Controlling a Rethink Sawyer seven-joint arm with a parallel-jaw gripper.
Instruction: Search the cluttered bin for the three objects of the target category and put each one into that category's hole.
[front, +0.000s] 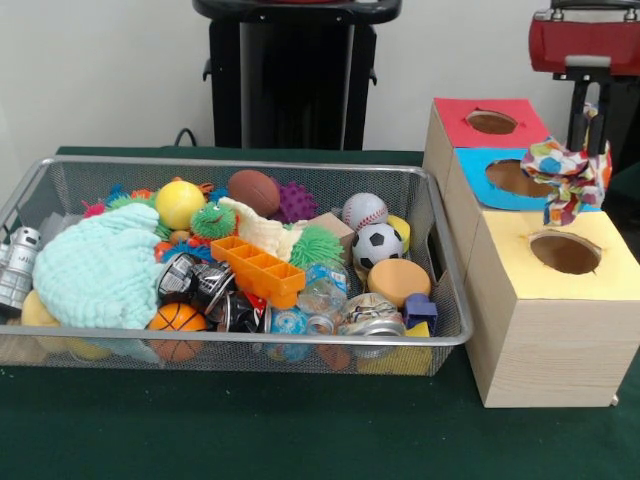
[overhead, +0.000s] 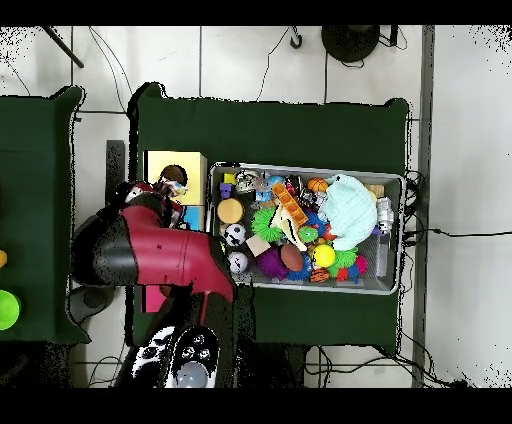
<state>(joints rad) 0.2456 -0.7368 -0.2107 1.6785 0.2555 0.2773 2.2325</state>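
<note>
A crumpled, multicoloured patterned cloth (front: 567, 176) is held pinched in the jaws of the black gripper (front: 588, 130), hanging limp above the yellow-topped wooden box (front: 480, 172), close to its round hole (front: 516, 178). The delivery step is judged to be in hand: the soft cloth must next be centred over the chosen hole and released, and snagging of its loose folds on the rim could be expected. The blue box is flanked by a red-topped box (front: 455, 120) and a yellow-topped box (front: 600, 285), each with a round hole. Beside them, a silver wire-mesh bin (front: 250, 341) is crowded with smooth balls, a knitted mint-green cloth (front: 95, 268), an orange plastic tray (front: 258, 268) and spiky rubber toys.
</note>
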